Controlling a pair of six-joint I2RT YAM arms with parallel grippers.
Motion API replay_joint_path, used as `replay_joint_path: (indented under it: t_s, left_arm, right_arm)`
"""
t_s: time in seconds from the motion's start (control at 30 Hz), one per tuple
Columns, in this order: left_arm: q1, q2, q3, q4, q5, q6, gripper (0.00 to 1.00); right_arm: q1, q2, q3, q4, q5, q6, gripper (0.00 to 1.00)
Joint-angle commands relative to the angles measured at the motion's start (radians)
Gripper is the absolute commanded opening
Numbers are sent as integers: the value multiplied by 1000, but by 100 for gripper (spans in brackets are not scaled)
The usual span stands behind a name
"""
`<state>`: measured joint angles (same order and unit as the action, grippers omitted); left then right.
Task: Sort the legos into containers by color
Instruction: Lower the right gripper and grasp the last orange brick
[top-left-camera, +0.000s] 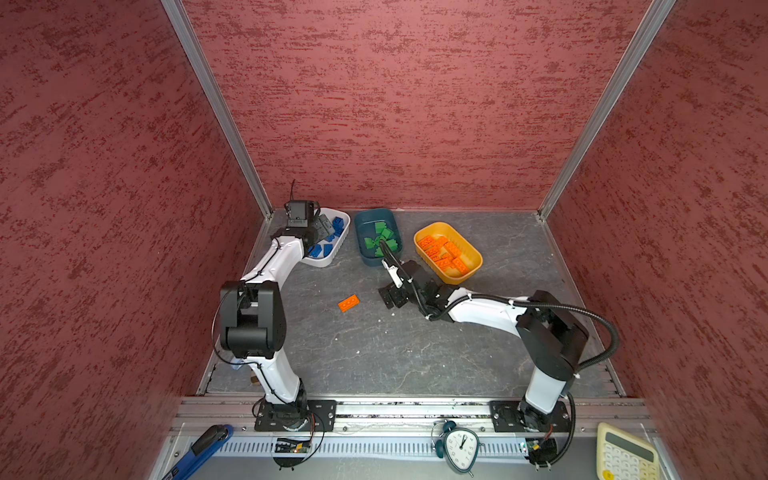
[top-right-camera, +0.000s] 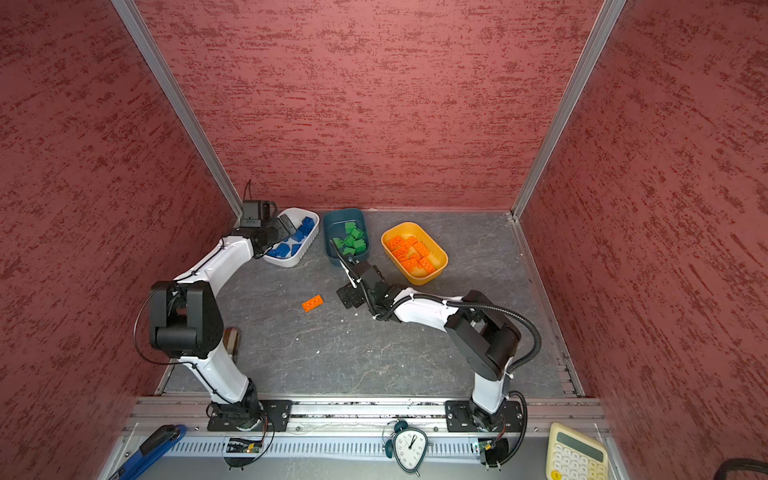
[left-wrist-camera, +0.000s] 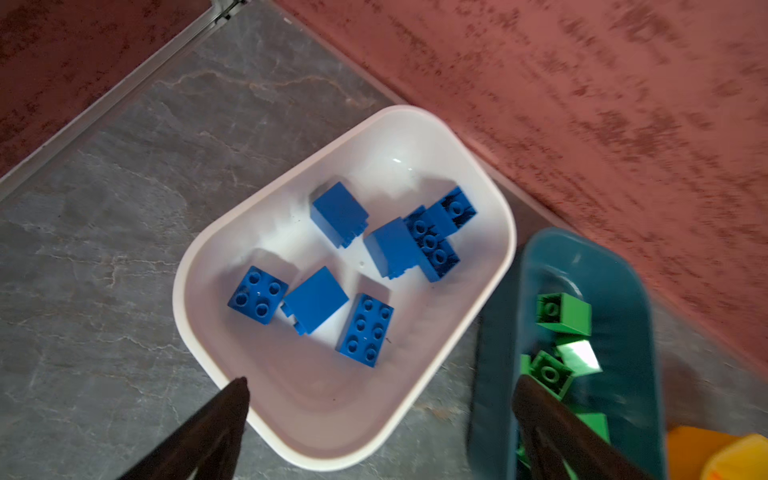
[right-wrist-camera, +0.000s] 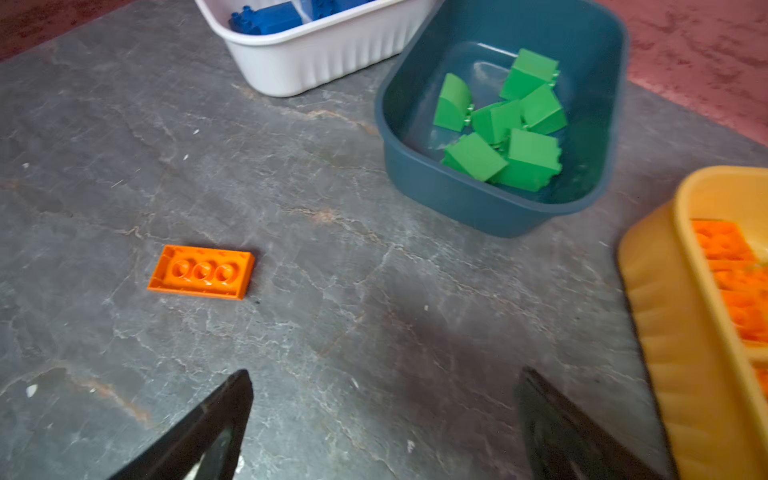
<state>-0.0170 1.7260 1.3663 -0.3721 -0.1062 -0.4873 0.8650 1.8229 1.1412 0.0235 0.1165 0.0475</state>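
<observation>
Nearly there: just one orange brick sits on your bench, left tool and right tool both apart, empty.

Hour numerals on alarm clock

Left wrist view: teal tub appearing blurred, running off frame edge; yellow tub showing only corner. Right wrist view: white tub and yellow tub being cropped by edges. Both top views: left arm covering part of white tub.
</observation>
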Motion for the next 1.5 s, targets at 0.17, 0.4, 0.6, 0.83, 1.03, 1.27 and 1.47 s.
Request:
replay_joint_path:
  t_s: [0.17,0.4,0.6,0.83,1.03,1.27,1.47]
  left_arm:
    - [19,-219,-201,41,-8,-68,100]
    - [87,-400,-394,25,-16,-131,99]
    - [185,-502,-532,30,28,-172,99]
    - [241,-568,-582,4,42,-150,99]
    - [252,-585,-605,2,49,-142,99]
    - [252,-567,-607,8,72,-144,99]
    - [235,-540,-600,18,84,-153,99]
  right_arm:
    - [35,188,242,-233,-162,-14,99]
    - [81,359,464,-347,-275,-49,99]
    - [122,551,725,-479,-158,-19,98]
    - [177,686,908,-649,16,-14,94]
    - [178,667,889,-649,48,2,90]
    - [169,597,787,-581,75,31,89]
    - [148,530,687,-515,63,61,87]
